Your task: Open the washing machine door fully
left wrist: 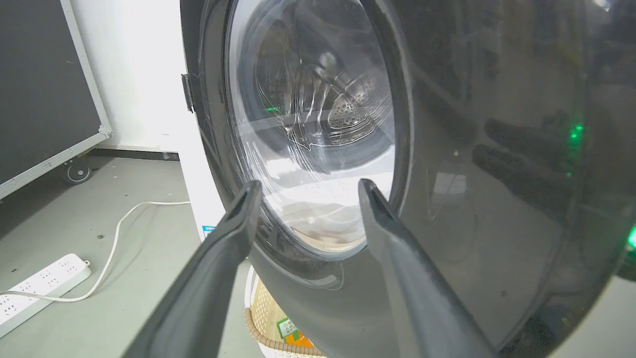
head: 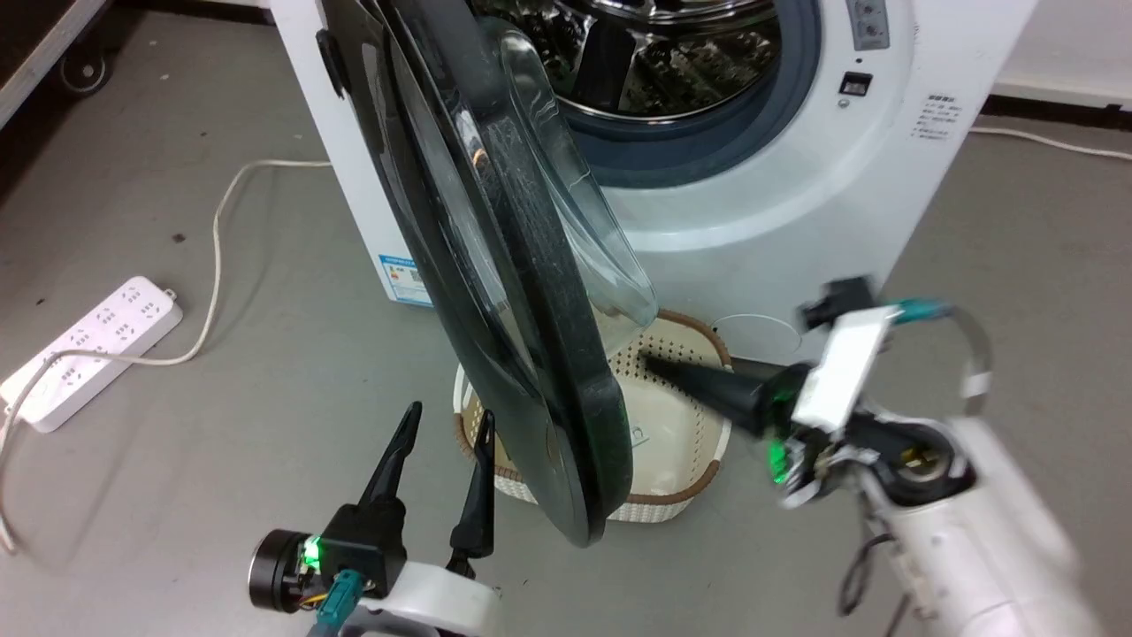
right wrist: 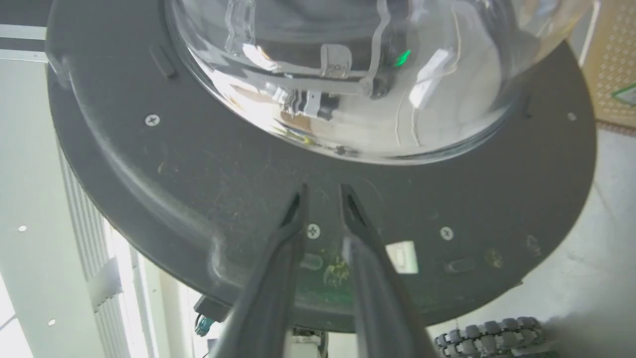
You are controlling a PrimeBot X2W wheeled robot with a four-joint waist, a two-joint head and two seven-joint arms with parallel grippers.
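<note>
Washing machine door stands part-swung, edge-on to me, dead ahead at 12 o'clock. Free edge is nearest me, w/ the cream basket on the floor behind it. Washing machine sits beyond at 1 o'clock, drum in plain sight. Hinge up at 11.

L gripper at 7 o'clock, on the door's outer side. Jaws spread wide, empty, tips close to the black rim; touching or not, can't tell. R gripper at 4 o'clock, inner side. Fingers only a narrow slit apart, nothing between them, tips aimed at the inner rim just below the glass bowl. Contact unclear.

Handling, my guess: door is rigid and fairly heavy w/ that thick glass, and swings only along its hinge arc. Glossy rim prob too slick for a pinch. Bowl: don't press, don't clamp. Best purchase is the flat plastic inner rim nr the free edge, farthest from the hinge. Push there w/ R fingertips, toward 9 o'clock. Door approx halfway, not fully open.
</note>
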